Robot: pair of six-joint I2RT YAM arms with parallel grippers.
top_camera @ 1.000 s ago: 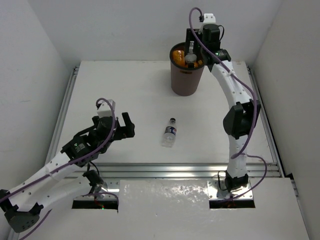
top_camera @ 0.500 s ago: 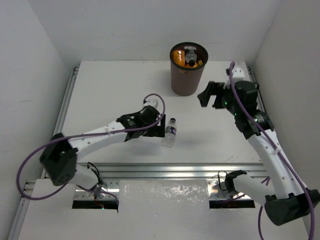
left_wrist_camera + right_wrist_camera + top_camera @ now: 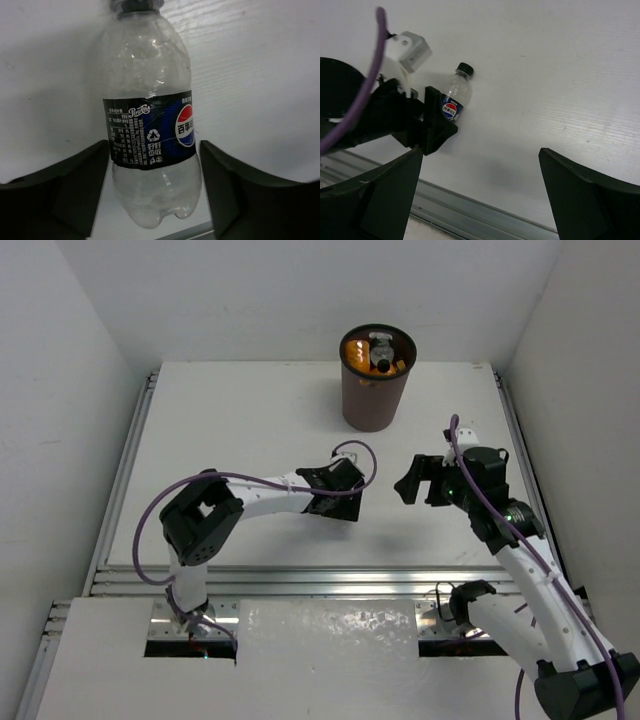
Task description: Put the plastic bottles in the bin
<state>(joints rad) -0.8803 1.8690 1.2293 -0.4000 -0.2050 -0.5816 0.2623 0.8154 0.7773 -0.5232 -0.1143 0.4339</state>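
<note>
Right, from overhead you simply can't find the bottle that lies out on the table (image 3: pixel 230 420). The left gripper (image 3: pixel 340 502) is stretched across the middle of the board and covers it completely. The left wrist camera fills that in. It shows a clear Pepsi bottle (image 3: pixel 150 130) with a dark cap, lying on the white surface with the cap pointing away. The two black fingers (image 3: pixel 75 190) sit on either side of its lower half, closing on it there on the table. The top edge of that picture cuts through the cap.

The right wrist view catches the same bottle small and from the far side. Its base is tucked between the left gripper's fingers, and a loop of purple cable (image 3: pixel 370 75) hangs in front. The right gripper (image 3: pixel 418 483) hangs just to the right of the left one, fingers spread wide and empty.

At the far edge stands the dark brown bin (image 3: pixel 372 405), upright and well apart from both grippers. Only the overhead view looks into it, showing orange shapes (image 3: pixel 400 365) and one pale bottle (image 3: pixel 378 344) near the top. They are too small for me to count or to tell the caps. An aluminium rail (image 3: pixel 300 580) runs along the near edge.
</note>
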